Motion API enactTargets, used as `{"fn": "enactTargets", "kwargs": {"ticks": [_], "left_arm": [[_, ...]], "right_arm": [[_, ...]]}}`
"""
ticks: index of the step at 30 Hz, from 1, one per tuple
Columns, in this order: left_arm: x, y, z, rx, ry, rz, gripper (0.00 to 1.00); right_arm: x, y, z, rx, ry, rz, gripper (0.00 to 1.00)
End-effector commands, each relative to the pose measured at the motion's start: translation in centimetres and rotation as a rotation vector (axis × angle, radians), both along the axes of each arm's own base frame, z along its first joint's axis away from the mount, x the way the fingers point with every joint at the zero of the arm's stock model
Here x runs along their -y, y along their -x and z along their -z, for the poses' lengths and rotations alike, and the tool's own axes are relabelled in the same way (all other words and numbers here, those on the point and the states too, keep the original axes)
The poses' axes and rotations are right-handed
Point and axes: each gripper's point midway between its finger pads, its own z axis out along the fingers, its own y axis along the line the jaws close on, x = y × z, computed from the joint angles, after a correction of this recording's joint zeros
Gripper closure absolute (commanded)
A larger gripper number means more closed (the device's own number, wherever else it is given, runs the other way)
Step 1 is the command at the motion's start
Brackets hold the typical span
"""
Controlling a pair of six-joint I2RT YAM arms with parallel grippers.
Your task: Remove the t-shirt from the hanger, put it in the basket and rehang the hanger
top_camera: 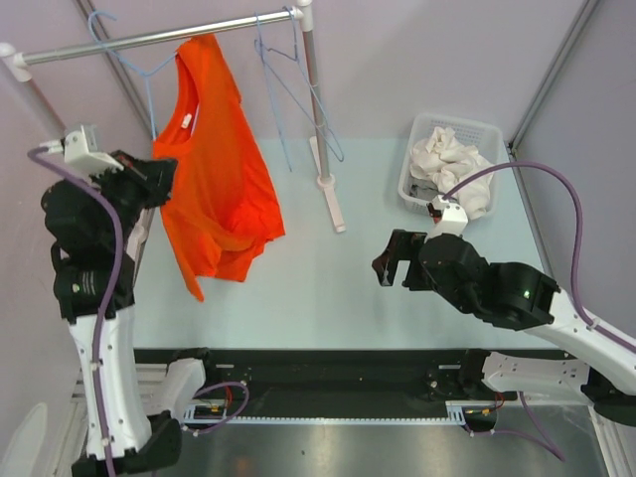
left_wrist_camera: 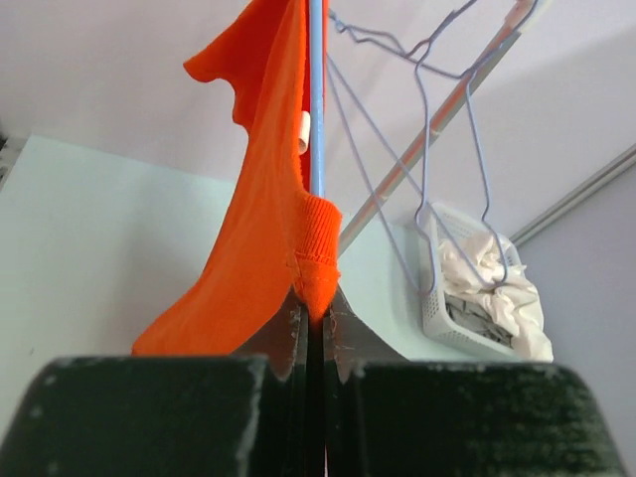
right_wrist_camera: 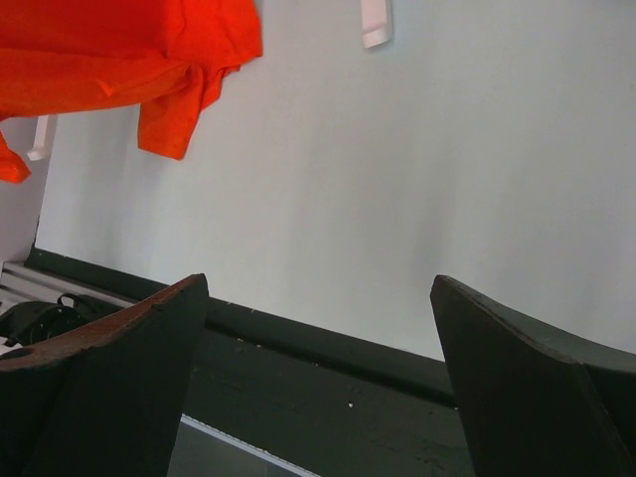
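An orange t-shirt (top_camera: 214,179) hangs from a light blue hanger (top_camera: 137,72) on the rail (top_camera: 149,40) at the back left. My left gripper (top_camera: 164,184) is raised at the shirt's left edge and is shut on it. In the left wrist view the jaws (left_wrist_camera: 316,303) pinch a hemmed fold of the t-shirt (left_wrist_camera: 258,209), with the hanger's blue wire (left_wrist_camera: 316,99) straight above them. My right gripper (top_camera: 388,260) is open and empty, high over the table to the right of the shirt. In the right wrist view (right_wrist_camera: 318,283) the t-shirt (right_wrist_camera: 119,50) shows at the top left.
Two empty blue hangers (top_camera: 298,89) hang on the rail near the rack's right upright (top_camera: 313,99), whose white foot (top_camera: 333,204) lies on the table. A white basket (top_camera: 417,144) holding white cloth stands at the back right. Walls close in on both sides.
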Motion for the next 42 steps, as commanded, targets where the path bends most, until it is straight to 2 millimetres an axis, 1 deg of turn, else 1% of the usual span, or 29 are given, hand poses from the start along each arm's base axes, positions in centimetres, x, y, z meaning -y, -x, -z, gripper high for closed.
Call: {"fn": "enactTargets", "kwargs": {"ticks": [1,3,4,5,6,7,8,9,11,12,13,14,15,16,17,18,19,20,21,22,23,25,26,29,30,32,33,36,42], "left_arm": [[-0.8,3.2,2.7,0.004,0.016,-0.088,0.99],[0.1,5.1,4.0,0.015,0.067,-0.066,0.99],[0.4,4.8,6.7,-0.036,0.082,-0.052,1.00],[1.0,5.1,7.9,-0.058,0.092,-0.024,1.00],[1.6,5.2,10.1,-0.098,0.110,0.003,1.00],[2.1,5.2,11.1,-0.120,0.117,0.026,1.00],[3.5,5.5,12.0,-0.137,0.124,0.106,1.00],[4.3,5.4,14.1,-0.184,0.145,0.147,1.00],[6.5,5.9,15.8,-0.228,0.170,0.269,1.00],[7.5,6.1,17.9,-0.274,0.172,0.307,0.99],[8.1,6.2,19.1,-0.302,0.175,0.325,1.00],[9.4,6.8,20.0,-0.331,0.173,0.379,1.00],[10.1,6.9,22.1,-0.384,0.177,0.394,0.99],[11.0,7.3,23.3,-0.418,0.181,0.430,1.00],[12.7,8.1,23.6,-0.426,0.199,0.504,1.00],[13.6,8.7,25.6,-0.477,0.211,0.535,1.00],[14.5,9.2,26.2,-0.489,0.223,0.571,1.00],[16.4,10.3,26.1,-0.491,0.246,0.652,1.00],[17.2,11.1,27.5,-0.525,0.250,0.687,1.00],[18.0,11.8,27.9,-0.540,0.254,0.719,1.00],[19.5,13.4,28.3,-0.576,0.256,0.793,1.00],[21.4,14.9,28.3,-0.565,0.271,0.907,1.00],[22.4,16.3,28.1,-0.574,0.278,0.974,1.00],[24.3,18.0,26.7,-0.521,0.266,1.096,1.00],[24.7,18.2,25.9,-0.503,0.259,1.116,1.00],[25.4,19.1,25.6,-0.510,0.235,1.173,1.00],[25.7,19.3,24.9,-0.496,0.232,1.192,1.00],[26.3,19.8,24.0,-0.487,0.212,1.238,1.00],[26.5,20.3,22.4,-0.445,0.207,1.272,1.00]], "right_arm": [[-0.8,-0.4,-0.1,0.011,-0.019,0.006,0.00],[-1.2,-0.4,0.1,0.010,-0.018,-0.003,0.00],[-1.5,-0.5,0.3,0.008,-0.010,-0.010,0.00],[-1.6,-0.6,0.4,0.006,-0.007,-0.013,0.00],[-1.9,-0.5,0.4,0.005,-0.010,-0.020,0.00],[-2.0,-0.6,0.8,-0.002,0.002,-0.020,0.00],[-2.1,-0.6,0.8,-0.002,0.003,-0.022,0.00],[-2.2,-0.7,1.0,-0.004,0.003,-0.021,0.00],[-2.4,-0.8,1.3,-0.005,0.007,-0.022,0.00],[-2.5,-0.8,1.4,-0.006,0.005,-0.023,0.00],[-2.5,-0.8,1.5,-0.005,0.006,-0.021,0.00],[-2.5,-0.9,1.5,-0.004,0.004,-0.020,0.00],[-2.5,-0.9,1.5,-0.004,0.004,-0.020,0.00],[-2.6,-0.8,1.5,-0.006,0.004,-0.021,0.00],[-2.5,-0.9,1.6,-0.005,0.007,-0.015,0.00],[-2.4,-1.0,1.5,-0.004,0.005,-0.011,0.01],[-2.4,-1.0,1.7,-0.006,0.009,-0.013,0.00],[-2.3,-1.0,1.9,-0.009,0.014,-0.008,0.00],[-2.3,-1.0,2.0,-0.010,0.014,-0.006,0.00],[-2.3,-1.1,2.1,-0.012,0.015,-0.003,0.00],[-2.3,-1.1,2.2,-0.014,0.016,-0.003,0.00],[-2.4,-1.2,2.6,-0.012,0.025,-0.008,0.00],[-2.6,-1.3,2.5,-0.005,0.020,-0.012,0.00],[-3.0,-1.7,2.6,0.012,0.042,-0.029,0.00],[-3.0,-1.9,2.7,0.017,0.052,-0.023,0.00],[-3.2,-2.3,2.9,0.023,0.075,-0.025,0.00],[-3.3,-2.4,2.9,0.026,0.076,-0.025,0.00],[-4.3,-2.6,3.2,0.040,0.076,-0.051,0.00],[-4.2,-3.6,6.1,0.058,0.153,-0.022,0.05]]}}
